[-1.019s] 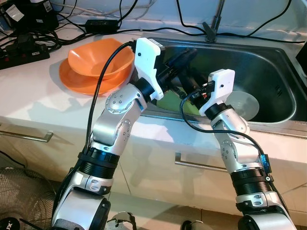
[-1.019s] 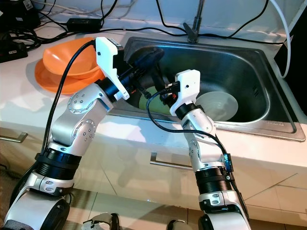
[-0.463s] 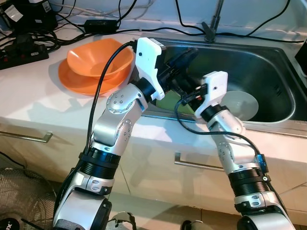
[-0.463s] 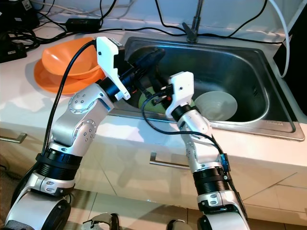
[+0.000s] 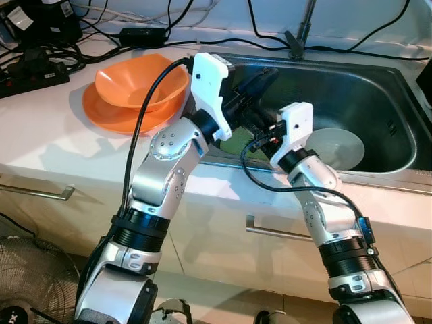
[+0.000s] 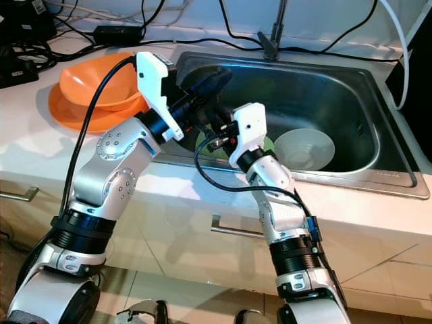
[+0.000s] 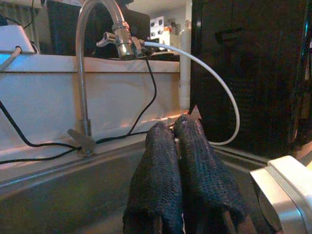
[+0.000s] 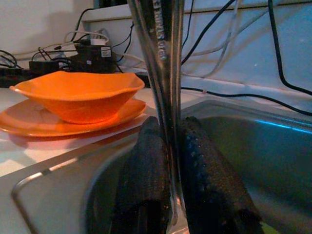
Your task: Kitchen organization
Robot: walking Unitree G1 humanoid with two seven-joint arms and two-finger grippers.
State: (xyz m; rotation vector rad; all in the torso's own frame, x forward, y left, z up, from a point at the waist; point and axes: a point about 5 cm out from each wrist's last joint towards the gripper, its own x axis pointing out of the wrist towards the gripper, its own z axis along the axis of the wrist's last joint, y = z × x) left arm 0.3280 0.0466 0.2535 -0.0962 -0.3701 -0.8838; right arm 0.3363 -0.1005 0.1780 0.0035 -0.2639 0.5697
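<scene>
Stainless steel utensil handle, engraved, stands pinched between the right hand's two fingers. The left hand is closed on the utensil's upper end, over the sink. One orange bowl sits on one orange plate upper left; one white bowl lies in the sink.

Orange bowl on orange plate; steel-grey sink; green dish.

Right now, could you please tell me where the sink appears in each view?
Left eye: sink, upper right.
Right eye: sink, upper right.
Left wrist: its steel wall, at the tap's foot.
Right wrist: its rim, beside the orange bowl.
Shared landmark: black cables behind it.
</scene>
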